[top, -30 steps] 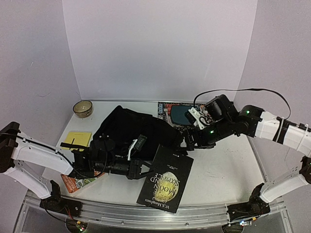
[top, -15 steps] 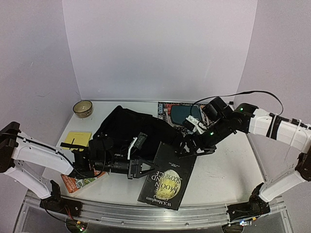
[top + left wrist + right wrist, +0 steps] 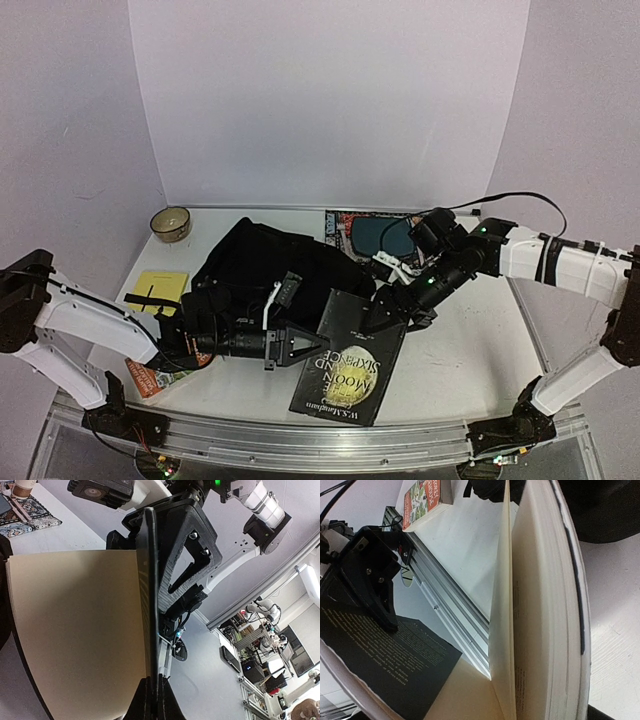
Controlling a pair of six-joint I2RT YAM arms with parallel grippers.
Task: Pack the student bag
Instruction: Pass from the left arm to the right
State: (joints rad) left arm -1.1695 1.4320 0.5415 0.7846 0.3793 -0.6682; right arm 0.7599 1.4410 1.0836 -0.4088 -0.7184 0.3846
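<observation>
Left arm runs low over the surface (image 3: 470,340) from its base at the left, forearm almost flat, wrist pointing right. Left gripper (image 3: 305,349) has its jaws closed tight on the left edge of the black book (image 3: 350,378). In the left wrist view they pinch only the thin black cover (image 3: 148,605), which is seen edge-on, with a cream page (image 3: 75,630) on one side.

Right arm comes in from the right with the elbow raised and the forearm sloping down and left, wrist tipped down. Right gripper (image 3: 386,318) is at the book's far right corner. Its jaws are spread wide and straddle the book there. In the right wrist view the page block (image 3: 540,605) stands between them, and one finger (image 3: 370,575) is out on the far side of the flared cover (image 3: 385,650), touching it. Can't tell if the jaws are actually clamping.

The black book sits at front centre, tilted, its near end close to the front rail.

The student bag (image 3: 270,260) lies slumped on the surface at back centre-left, just behind the left gripper and left of the right gripper. Neither gripper holds it.

Other items:
- bowl (image 3: 171,223) at the back left corner
- yellow pad (image 3: 161,286) left of the bag
- colourful book (image 3: 158,379) under the left forearm
- patterned mat (image 3: 368,232) behind the right wrist
</observation>
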